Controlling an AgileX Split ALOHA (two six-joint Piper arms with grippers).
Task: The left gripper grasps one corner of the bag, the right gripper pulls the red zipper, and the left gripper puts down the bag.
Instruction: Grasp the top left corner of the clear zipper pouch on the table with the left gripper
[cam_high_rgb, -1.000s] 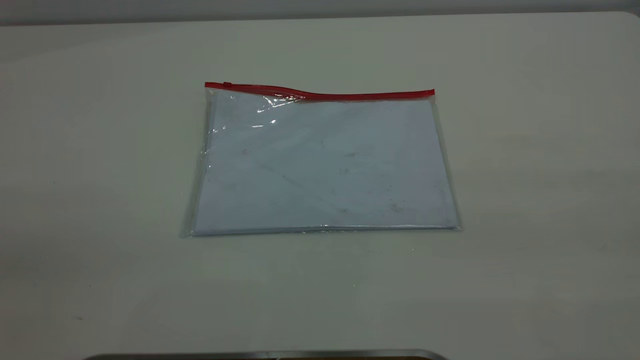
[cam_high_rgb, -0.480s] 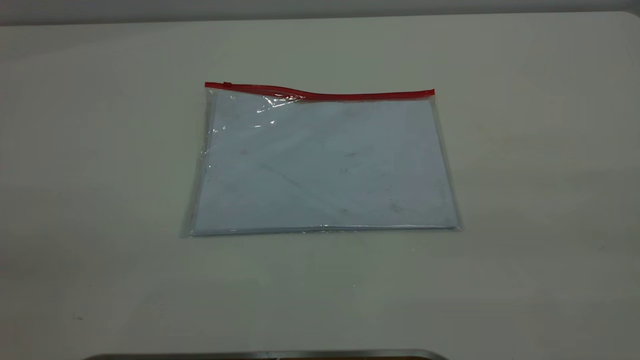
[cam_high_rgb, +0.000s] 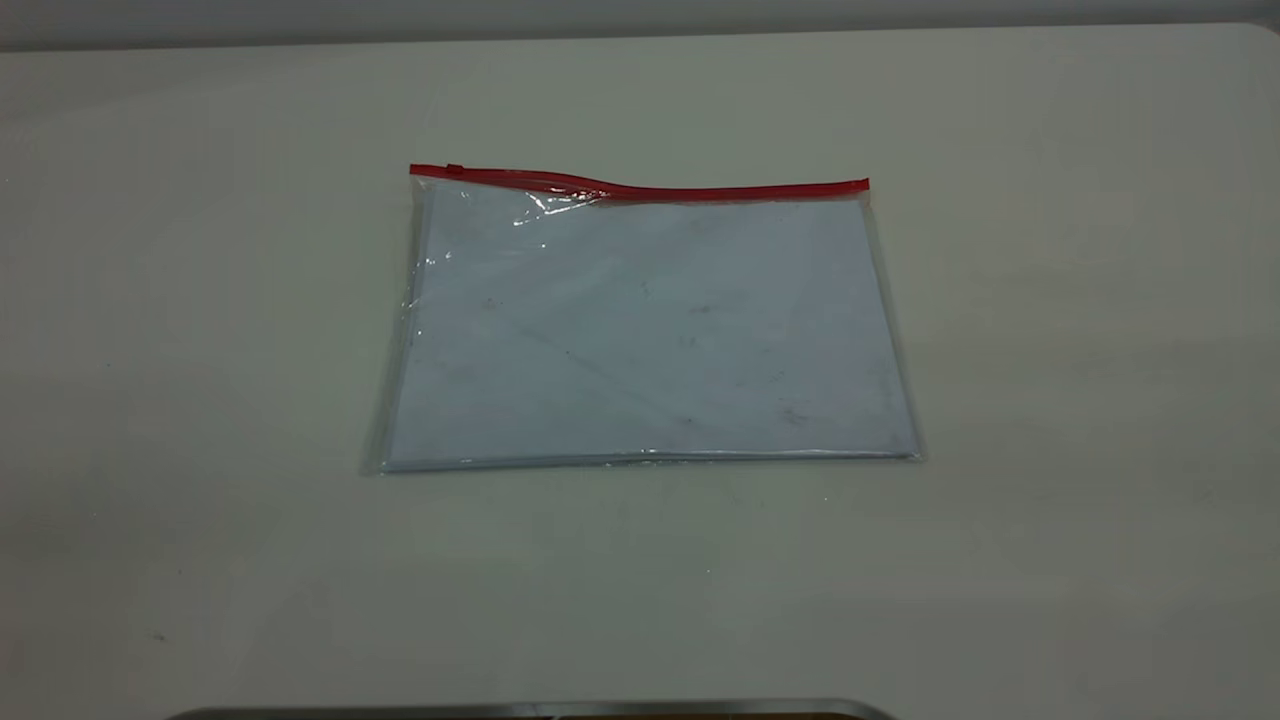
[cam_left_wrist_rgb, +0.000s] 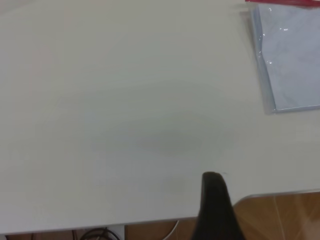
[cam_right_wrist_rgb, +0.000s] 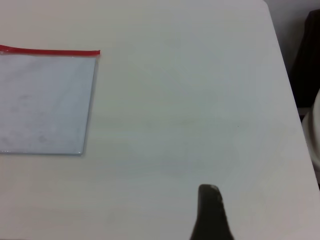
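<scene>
Just bag (flat) on table

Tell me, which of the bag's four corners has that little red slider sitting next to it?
The far left corner of the bag in the exterior view. The slider tab sits there on the red zipper; the other three corners show none.
</scene>
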